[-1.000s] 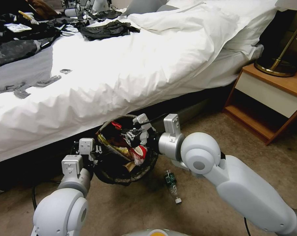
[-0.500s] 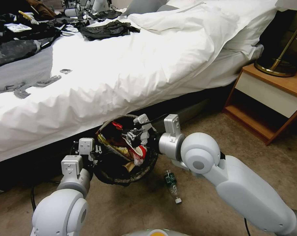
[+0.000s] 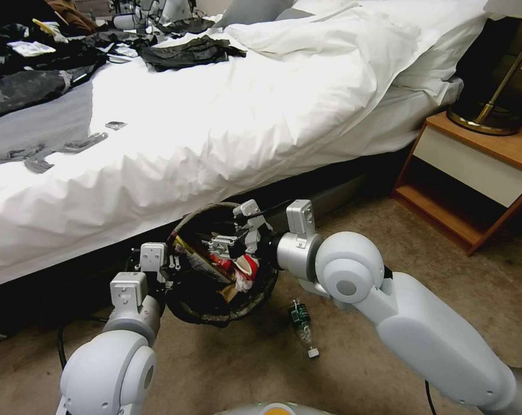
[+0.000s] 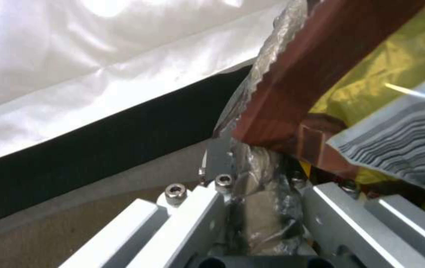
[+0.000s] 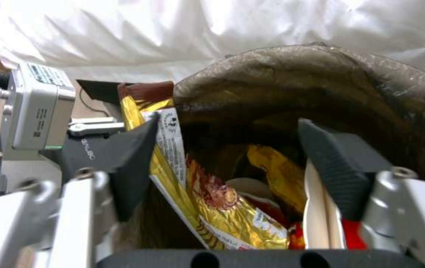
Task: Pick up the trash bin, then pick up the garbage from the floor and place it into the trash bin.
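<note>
The trash bin (image 3: 215, 314), lined with a dark bag, hangs above the floor (image 3: 244, 374) by the bed's edge. My left gripper (image 3: 164, 266) is shut on its bag-covered rim (image 4: 257, 178). Garbage fills the bin: yellow and red wrappers (image 3: 238, 270), a gold snack wrapper (image 5: 222, 208), and a brown-and-yellow wrapper (image 4: 311, 85) leaning over the rim. My right gripper (image 3: 223, 245) hovers over the bin's mouth (image 5: 321, 70), open, its black pads (image 5: 128, 156) wide apart with nothing held. A clear plastic bottle (image 3: 303, 327) lies on the carpet just right of the bin.
The bed with a white duvet (image 3: 244, 115) overhangs right behind the bin. A wooden nightstand (image 3: 474, 173) with a brass lamp base (image 3: 480, 118) stands at the right. A black cable (image 3: 58, 346) runs over the carpet at the left. Open carpet lies in front.
The red piece seen at the bin's far rim no longer shows there. My right gripper has shifted slightly left over the bin. The left gripper and bin hold still.
</note>
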